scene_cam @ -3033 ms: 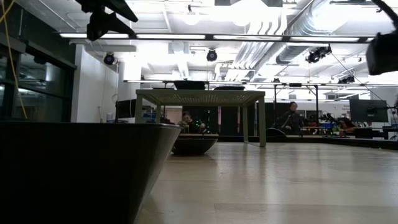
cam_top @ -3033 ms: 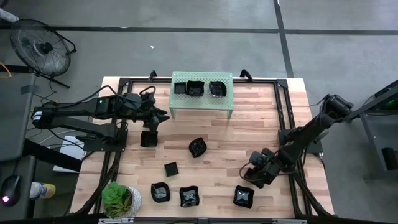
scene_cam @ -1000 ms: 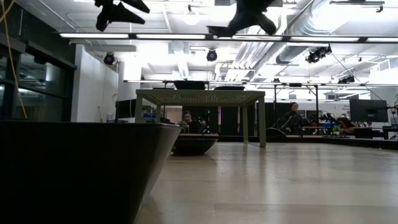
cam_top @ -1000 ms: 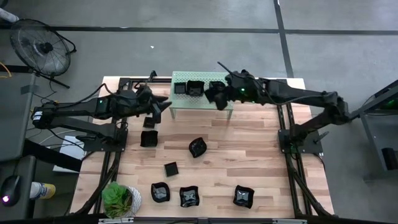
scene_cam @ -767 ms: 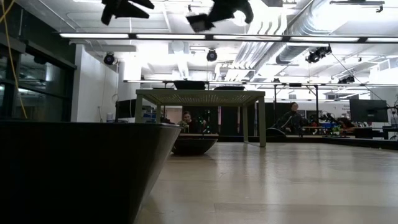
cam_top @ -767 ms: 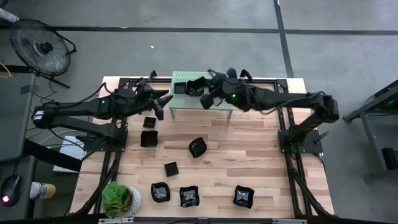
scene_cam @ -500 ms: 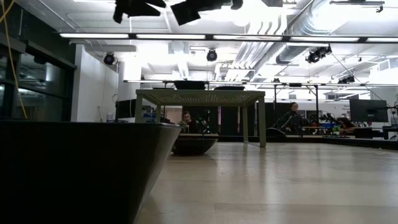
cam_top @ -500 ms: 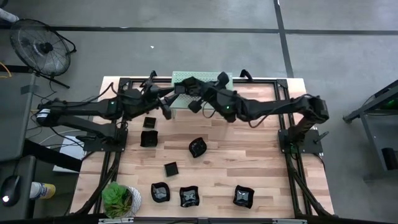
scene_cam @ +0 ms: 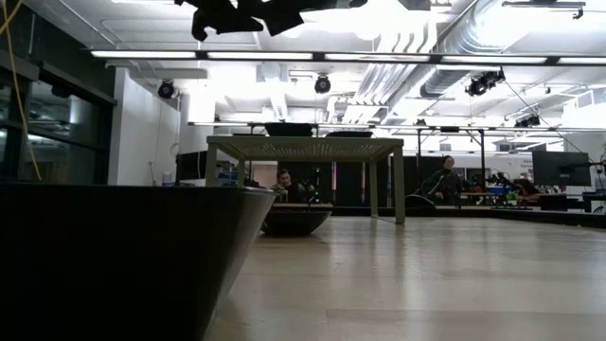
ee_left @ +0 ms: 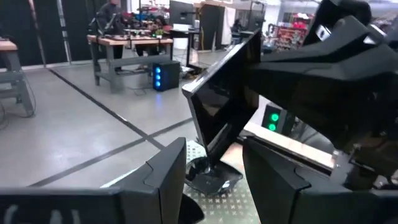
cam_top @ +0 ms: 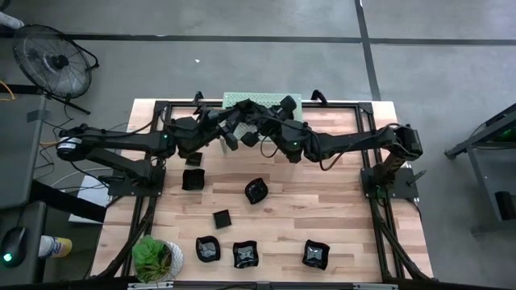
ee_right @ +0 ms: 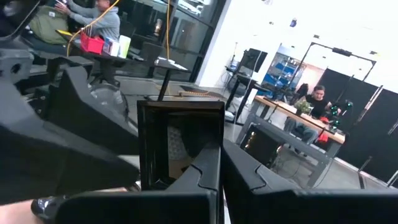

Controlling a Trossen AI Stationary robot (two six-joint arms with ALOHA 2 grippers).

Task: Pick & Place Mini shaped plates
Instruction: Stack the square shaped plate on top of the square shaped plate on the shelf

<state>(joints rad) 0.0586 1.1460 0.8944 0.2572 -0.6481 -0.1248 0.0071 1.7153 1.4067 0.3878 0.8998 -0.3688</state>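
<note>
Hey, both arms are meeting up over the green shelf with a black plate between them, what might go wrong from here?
1. The right gripper pinches the square plate by its edge only; it may slip and drop onto the shelf.
2. The left gripper is open around that plate; a mistimed handover could drop it.
3. The arms crowd together above the shelf and might collide.

High view straight down over table (cam_top: 339, 201), low view level at tabletop — wrist views close, facing each other.
</note>
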